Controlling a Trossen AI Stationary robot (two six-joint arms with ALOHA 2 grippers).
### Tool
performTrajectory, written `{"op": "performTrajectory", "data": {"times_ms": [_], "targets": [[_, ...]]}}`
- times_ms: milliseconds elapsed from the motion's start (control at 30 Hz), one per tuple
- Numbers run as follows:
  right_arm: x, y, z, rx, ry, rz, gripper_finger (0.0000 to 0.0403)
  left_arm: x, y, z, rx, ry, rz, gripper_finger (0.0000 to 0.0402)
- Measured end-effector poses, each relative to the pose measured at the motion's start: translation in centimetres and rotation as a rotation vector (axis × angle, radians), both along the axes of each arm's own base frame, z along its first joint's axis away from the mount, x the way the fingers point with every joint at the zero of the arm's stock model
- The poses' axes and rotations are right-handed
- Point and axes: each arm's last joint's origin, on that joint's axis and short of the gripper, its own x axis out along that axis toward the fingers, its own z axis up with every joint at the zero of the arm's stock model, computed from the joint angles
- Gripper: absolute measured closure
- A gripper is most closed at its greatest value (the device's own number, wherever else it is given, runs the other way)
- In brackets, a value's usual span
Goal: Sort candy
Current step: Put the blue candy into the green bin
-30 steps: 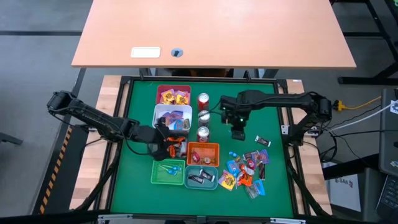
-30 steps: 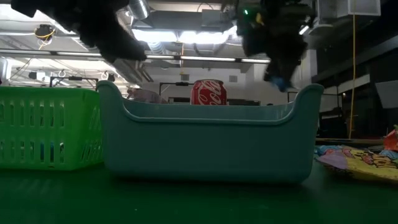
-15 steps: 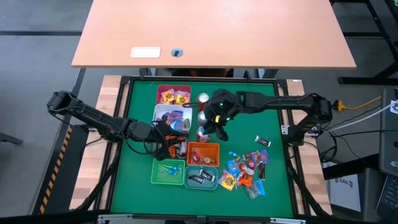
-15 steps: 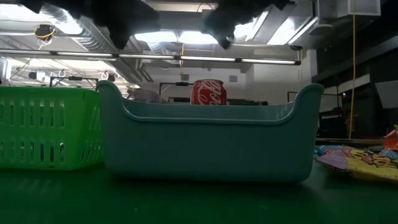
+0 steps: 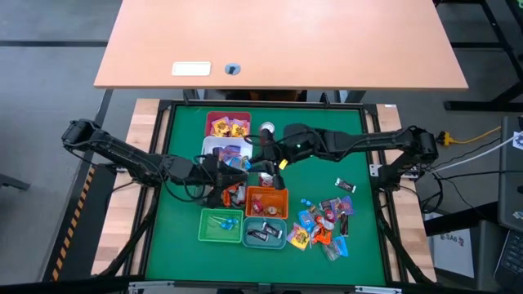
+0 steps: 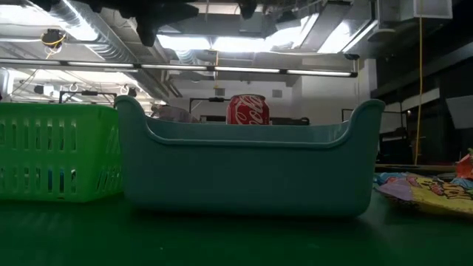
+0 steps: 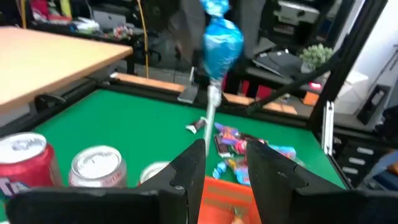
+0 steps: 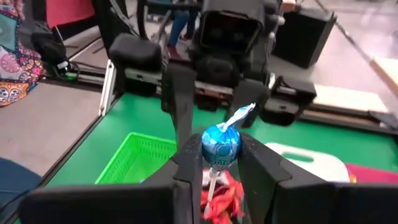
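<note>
A blue-wrapped lollipop (image 8: 221, 144) hangs over the bins at mid table, with my right gripper (image 8: 221, 152) shut on it. My right gripper (image 5: 261, 160) reaches in from the table's right. Facing it from the left, a little lower, is my left gripper (image 7: 227, 146) (image 5: 232, 171), which is open. The lollipop's white stick (image 7: 210, 106) runs down to the inner side of one left finger (image 7: 189, 162). More candy (image 5: 323, 220) lies heaped on the green mat at the right. My right gripper pinches the lollipop's blue head (image 8: 219, 138) between its two fingertips (image 8: 186, 168). It comes nearly level from the table's right, slanting a little down. The lollipop is lifted clear, head up, and its stick (image 8: 211, 186) hangs below. My left gripper: I cannot tell whether its finger touches the stick's lower end (image 7: 206, 132).
Below the grippers stand a white bin (image 5: 214, 149) and an orange bin (image 5: 266, 202). A pink bin (image 5: 227, 125) is farther back. A green bin (image 5: 219, 226) and a teal bin (image 5: 265, 233) are at the near side. Red-and-silver cans (image 7: 22, 158) stand beside the white bin.
My right gripper has risen from near the candy heap and gone toward the table's left with the lollipop. It has tipped from pointing down to nearly level and now faces my left gripper. My left gripper has tipped upward in place.
</note>
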Motion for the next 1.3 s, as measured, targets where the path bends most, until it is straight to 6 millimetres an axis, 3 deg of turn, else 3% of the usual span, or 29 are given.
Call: {"op": "performTrajectory", "data": {"times_ms": [500,833,1000,1200,1300], "targets": [[0.4,-0.1,1.3,-0.001,-0.146,-0.003,0.0322,0.1,0.1,1.1,0.103,-0.091,0.042,0.0295],[0.8,-0.1,0.7,-0.001,-0.13,-0.001,0.0322,0.0,0.2,1.1,0.105,-0.091,0.079,0.0297],[1.4,-0.1,0.0,0.002,-0.125,0.008,0.0322,0.0,0.2,1.1,0.105,-0.089,0.078,0.0325],[1.4,-0.1,-0.1,0.002,-0.118,0.008,0.0322,0.0,0.2,1.0,0.109,-0.079,0.077,0.039],[1.4,-0.1,-0.1,0.002,-0.117,0.008,0.0322,0.0,0.2,0.9,0.11,-0.075,0.076,0.0397]]}}
